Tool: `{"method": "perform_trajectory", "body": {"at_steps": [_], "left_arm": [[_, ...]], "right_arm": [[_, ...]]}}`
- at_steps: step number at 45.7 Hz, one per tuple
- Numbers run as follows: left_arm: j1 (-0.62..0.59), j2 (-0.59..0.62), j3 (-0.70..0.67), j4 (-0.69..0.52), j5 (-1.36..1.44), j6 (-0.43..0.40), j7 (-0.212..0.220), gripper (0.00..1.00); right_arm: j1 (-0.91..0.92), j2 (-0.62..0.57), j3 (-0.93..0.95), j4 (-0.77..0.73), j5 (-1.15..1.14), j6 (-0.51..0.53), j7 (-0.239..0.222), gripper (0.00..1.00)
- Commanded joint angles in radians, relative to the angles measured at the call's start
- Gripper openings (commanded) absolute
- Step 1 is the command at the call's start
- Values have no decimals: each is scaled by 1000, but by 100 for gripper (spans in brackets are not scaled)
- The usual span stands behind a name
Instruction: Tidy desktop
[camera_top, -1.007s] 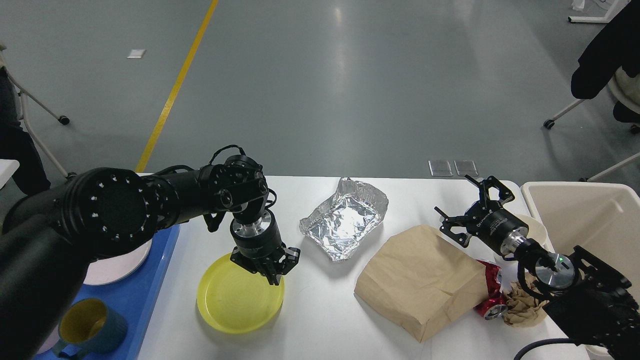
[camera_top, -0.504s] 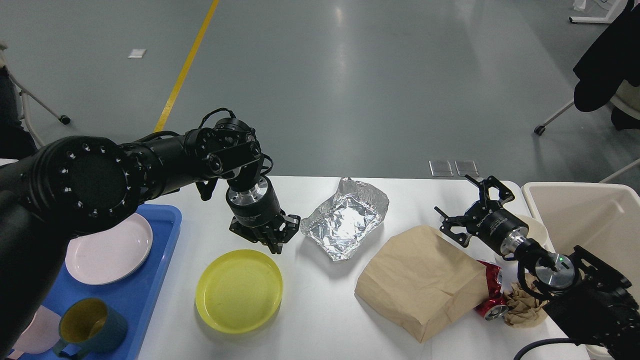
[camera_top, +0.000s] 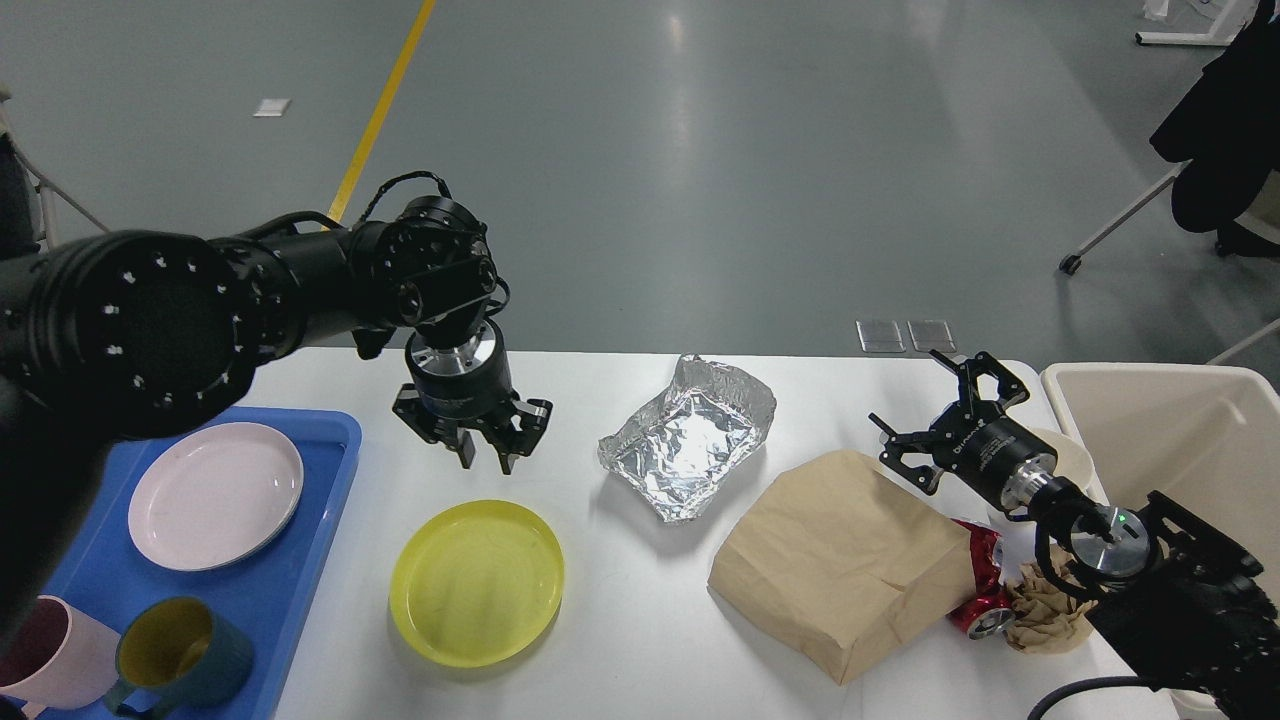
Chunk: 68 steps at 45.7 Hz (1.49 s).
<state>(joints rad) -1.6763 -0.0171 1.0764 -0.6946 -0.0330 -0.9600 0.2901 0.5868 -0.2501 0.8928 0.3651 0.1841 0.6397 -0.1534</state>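
Nearest, on the white tabletop (camera_top: 640, 640), a mug (camera_top: 180, 655) and a pink cup (camera_top: 50, 665) stand at the near end of a blue tray (camera_top: 310, 560) on the left, with a pink plate (camera_top: 215, 495) behind them on the same tray. A yellow plate (camera_top: 477, 582) lies on the bare tabletop just right of the tray. On the right, a brown paper bag (camera_top: 840, 560) lies flat, with a crushed red can (camera_top: 985, 600) and a wad of brown paper (camera_top: 1045, 610) touching its right edge.

The left hand (camera_top: 482, 462) hangs above the tabletop, just beyond the yellow plate, pointing down; its fingers stand apart and hold nothing. The right hand (camera_top: 945, 400) hovers over the far edge of the bag, spread wide and empty.

Crumpled foil (camera_top: 690, 440) sits between the two hands, toward the far edge. A beige bin (camera_top: 1180, 430) stands at the tabletop's right end.

Beyond the tabletop lies a grey floor (camera_top: 700, 200) with a yellow line (camera_top: 385, 100) running away on the left, and chair legs on casters at the far right.
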Motion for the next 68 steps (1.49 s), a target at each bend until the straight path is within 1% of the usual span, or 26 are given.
{"method": "perform_trajectory", "body": {"at_steps": [1, 6, 11, 16, 22, 23, 25, 30, 36, 40, 43, 48, 53, 57, 59, 65, 68], "left_arm": [[-65, 84, 56, -74, 1, 0, 3, 97], [-114, 149, 149, -92, 1, 0, 3, 97], [-160, 187, 266, -94, 1, 0, 3, 97], [-171, 209, 313, -103, 1, 0, 3, 97], [-157, 195, 301, -115, 1, 0, 3, 97], [-154, 194, 295, -115, 1, 0, -9, 97], [-154, 186, 280, -115, -2, 0, -14, 96], [-152, 109, 215, -128, -15, 0, -14, 96], [-119, 40, 145, -180, -27, 0, -14, 96], [-86, -9, 109, -209, -48, 189, -12, 96], [-59, -44, 102, -217, -67, 309, -12, 96], [-11, -102, 93, -217, -122, 464, -11, 96], [53, -141, 70, -217, -159, 589, -5, 96], [127, -158, 40, -212, -171, 664, -2, 96], [165, -158, 22, -206, -171, 684, -2, 96], [253, -164, -36, -184, -168, 676, 6, 96], [283, -172, -49, -160, -157, 672, 1, 96]], "right_arm": [[1, 0, 0, 0, 0, 0, -1, 100], [-1, 0, 0, 0, 0, 0, 0, 100], [1, 0, 0, 0, 0, 0, 0, 100], [1, 0, 0, 0, 0, 0, 0, 100], [1, 0, 0, 0, 0, 0, 0, 100], [-1, 0, 0, 0, 0, 0, -1, 100], [1, 0, 0, 0, 0, 0, 0, 100], [1, 0, 0, 0, 0, 0, 0, 100], [-1, 0, 0, 0, 0, 0, 0, 100], [-1, 0, 0, 0, 0, 0, 0, 100], [-1, 0, 0, 0, 0, 0, 0, 100], [1, 0, 0, 0, 0, 0, 0, 100], [-1, 0, 0, 0, 0, 0, 0, 100], [-1, 0, 0, 0, 0, 0, 0, 100], [-1, 0, 0, 0, 0, 0, 0, 100], [1, 0, 0, 0, 0, 0, 0, 100], [1, 0, 0, 0, 0, 0, 0, 100]]}}
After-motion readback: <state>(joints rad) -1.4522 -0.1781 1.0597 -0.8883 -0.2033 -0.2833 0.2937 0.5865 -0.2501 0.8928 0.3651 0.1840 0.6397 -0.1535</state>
